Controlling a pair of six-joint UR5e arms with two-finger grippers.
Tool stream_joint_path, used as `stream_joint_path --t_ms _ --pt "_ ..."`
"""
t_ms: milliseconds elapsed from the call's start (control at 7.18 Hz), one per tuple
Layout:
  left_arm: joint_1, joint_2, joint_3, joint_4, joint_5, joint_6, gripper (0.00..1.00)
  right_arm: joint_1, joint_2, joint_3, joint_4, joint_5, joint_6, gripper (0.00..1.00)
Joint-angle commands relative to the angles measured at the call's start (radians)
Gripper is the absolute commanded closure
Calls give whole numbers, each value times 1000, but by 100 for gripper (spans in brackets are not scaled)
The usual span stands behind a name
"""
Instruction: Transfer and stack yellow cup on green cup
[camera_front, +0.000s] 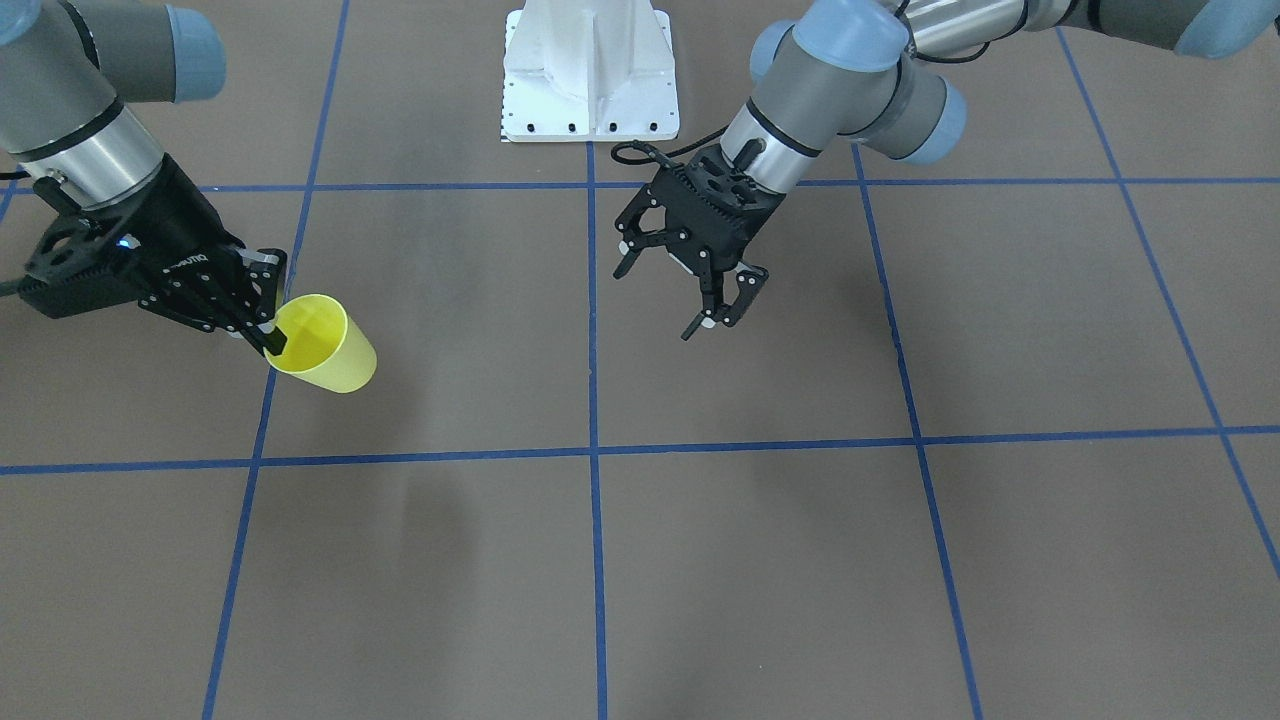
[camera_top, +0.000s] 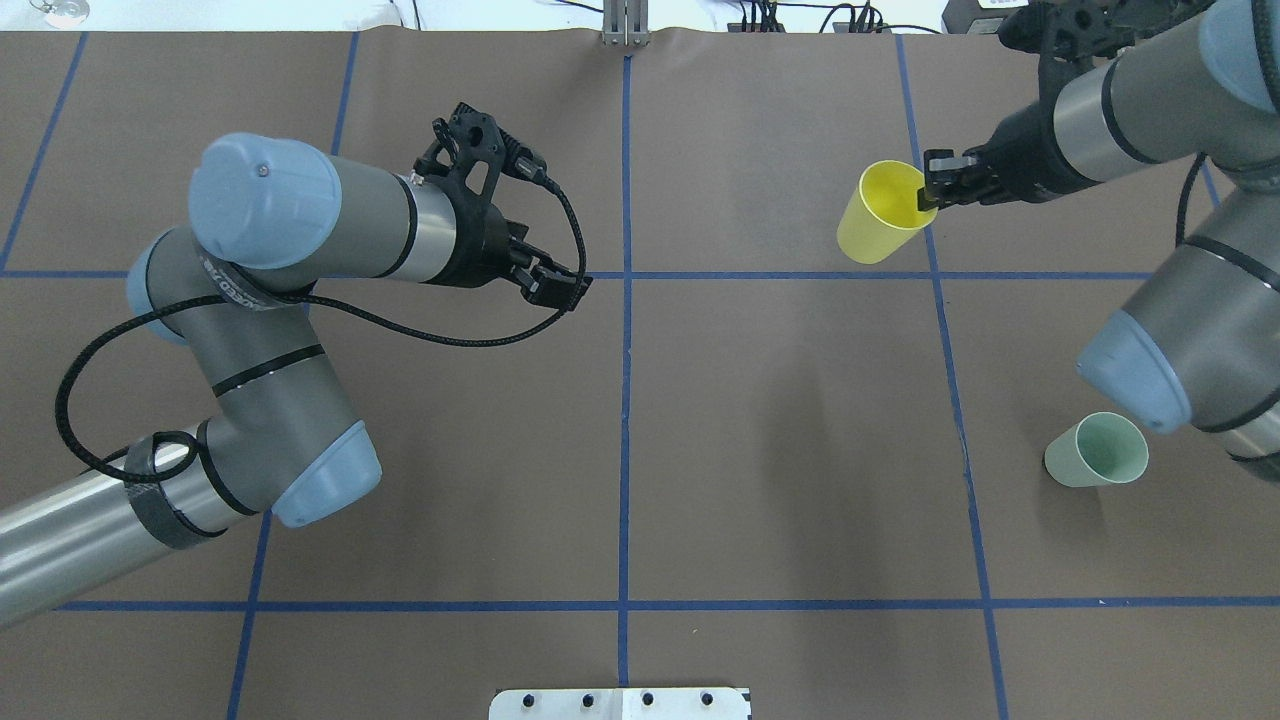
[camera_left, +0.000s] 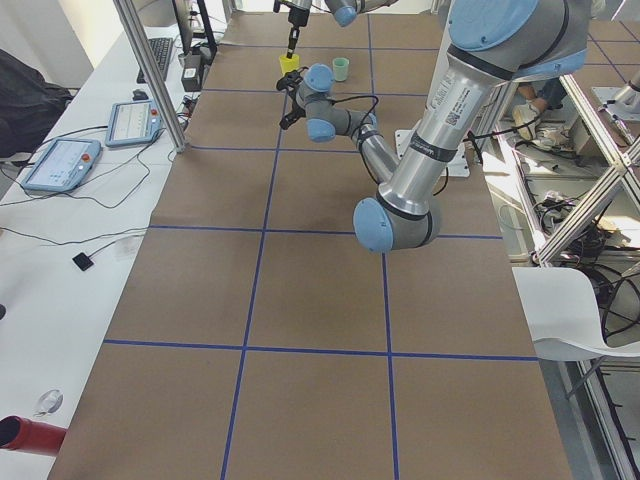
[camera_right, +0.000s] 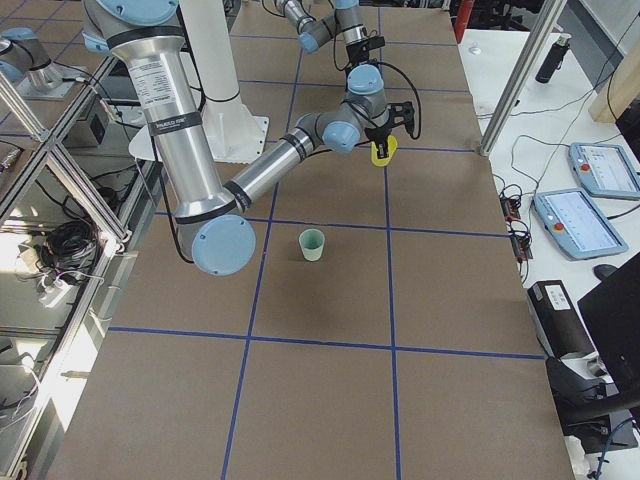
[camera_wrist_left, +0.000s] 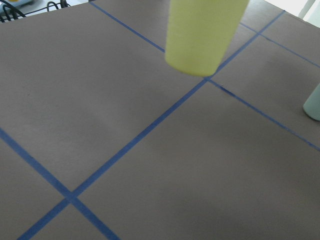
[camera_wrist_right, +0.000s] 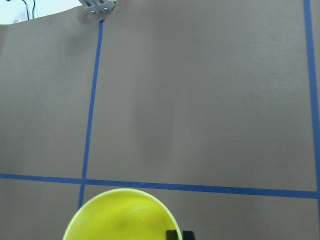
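Note:
The yellow cup (camera_front: 325, 345) hangs tilted above the table, mouth up. My right gripper (camera_front: 262, 322) is shut on its rim, one finger inside the cup and one outside. The cup also shows in the overhead view (camera_top: 885, 212), the left wrist view (camera_wrist_left: 205, 32) and the right wrist view (camera_wrist_right: 122, 217). The green cup (camera_top: 1097, 450) stands upright on the table, nearer the robot's base and partly under the right arm's elbow; it also shows in the exterior right view (camera_right: 312, 244). My left gripper (camera_front: 668, 295) is open and empty, near the centre line, well apart from both cups (camera_top: 565, 290).
The white robot base plate (camera_front: 590, 70) sits at the table's robot-side edge. Blue tape lines (camera_top: 625, 400) grid the brown table. Side benches hold tablets (camera_right: 580, 220) and metal posts (camera_left: 150, 70) beyond the table's far edge.

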Motion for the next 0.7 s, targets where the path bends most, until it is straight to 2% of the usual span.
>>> stream_joint_path --t_ms 0,139,278,557 --pt "-42 0 -13 66 -9 0 0 -14 -117 157 -162 -83 -156 100" --pt "-43 0 -8 64 -9 0 0 -15 -161 222 -231 -97 -179 100" --pt "-47 0 -8 64 -9 0 0 -30 -260 271 -234 -163 -237 100" --pt "-51 0 -5 64 -9 1 0 -32 -356 290 -232 -162 -315 100"
